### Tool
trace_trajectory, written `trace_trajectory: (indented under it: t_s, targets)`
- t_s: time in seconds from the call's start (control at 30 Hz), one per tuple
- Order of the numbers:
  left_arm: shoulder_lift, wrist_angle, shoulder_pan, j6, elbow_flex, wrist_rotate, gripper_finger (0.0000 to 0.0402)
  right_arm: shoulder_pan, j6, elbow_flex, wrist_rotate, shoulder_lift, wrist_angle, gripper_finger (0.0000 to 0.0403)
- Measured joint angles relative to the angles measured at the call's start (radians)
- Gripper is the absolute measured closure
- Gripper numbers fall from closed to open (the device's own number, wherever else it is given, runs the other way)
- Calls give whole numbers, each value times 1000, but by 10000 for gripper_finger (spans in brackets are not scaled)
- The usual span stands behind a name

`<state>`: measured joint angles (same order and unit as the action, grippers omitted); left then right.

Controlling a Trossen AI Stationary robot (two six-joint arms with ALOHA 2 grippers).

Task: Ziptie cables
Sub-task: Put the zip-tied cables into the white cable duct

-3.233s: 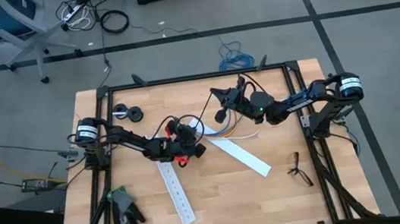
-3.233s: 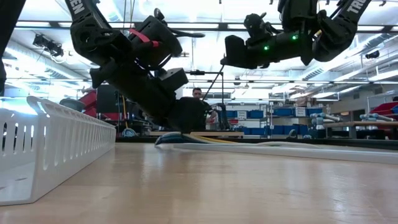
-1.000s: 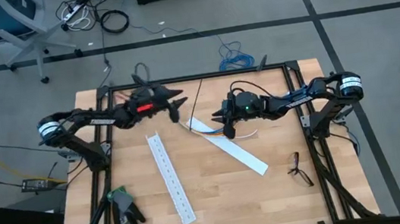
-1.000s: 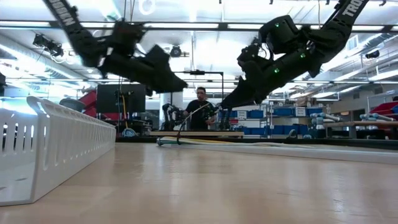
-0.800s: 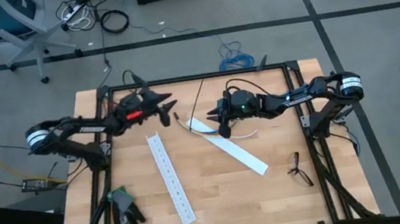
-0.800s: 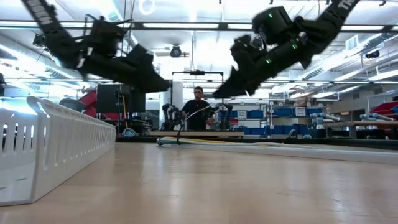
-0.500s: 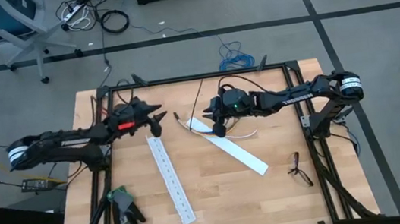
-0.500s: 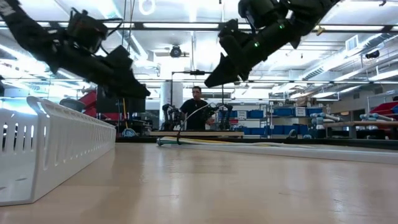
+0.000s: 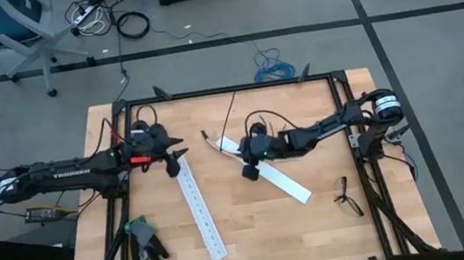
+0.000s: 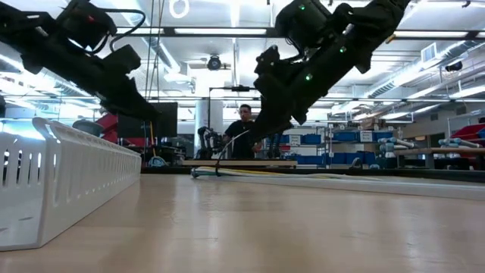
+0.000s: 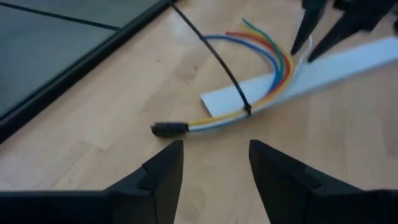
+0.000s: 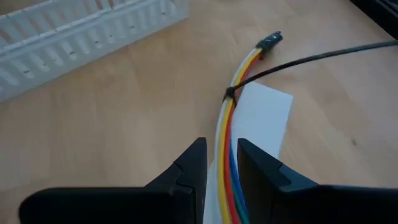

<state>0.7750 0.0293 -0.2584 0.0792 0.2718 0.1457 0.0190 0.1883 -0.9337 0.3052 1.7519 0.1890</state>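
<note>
Left arm pulled back from cables [image 11: 261, 93], right arm lowered over them; left gripper [image 11: 211, 180], right gripper [image 12: 217, 165] jaws slightly parted, empty

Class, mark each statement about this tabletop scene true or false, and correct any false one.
1. The thin black plastic ziptie is looped around the multicoloured wire bundle. True.
2. The left pincer grips the ziptie. False: it is open and holds nothing.
3. The wire bundle lies partly on a flat white plastic strip. True.
4. The dark-framed spectacles sit on the wire bundle. False: they lie apart, near the table's right edge.
</note>
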Motion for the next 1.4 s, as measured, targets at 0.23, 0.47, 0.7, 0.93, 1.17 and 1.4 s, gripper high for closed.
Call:
trace_trajectory:
  t_s: [0.23, 0.47, 0.7, 0.93, 1.17, 1.4]
  targets:
    - [2, -73, 18, -23, 0, 0, 209, 36, 69, -31, 35, 55, 23, 328]
    - [2, -175, 18, -19, 0, -7, 209, 34, -5, -256, 123, 236, -138, 328]
    - [-1, -214, 18, -21, 1, -43, 209, -11, 6, -427, 158, 326, -381, 328]
    - [0, -235, 18, -21, 1, -44, 209, -53, 67, -419, -14, 327, -417, 328]
    - [0, -245, 18, 30, 1, -49, 209, -66, 70, -421, -28, 330, -455, 377]
    - [0, -260, 18, 29, 44, -70, 209, -58, 54, -417, 20, 298, -464, 396]
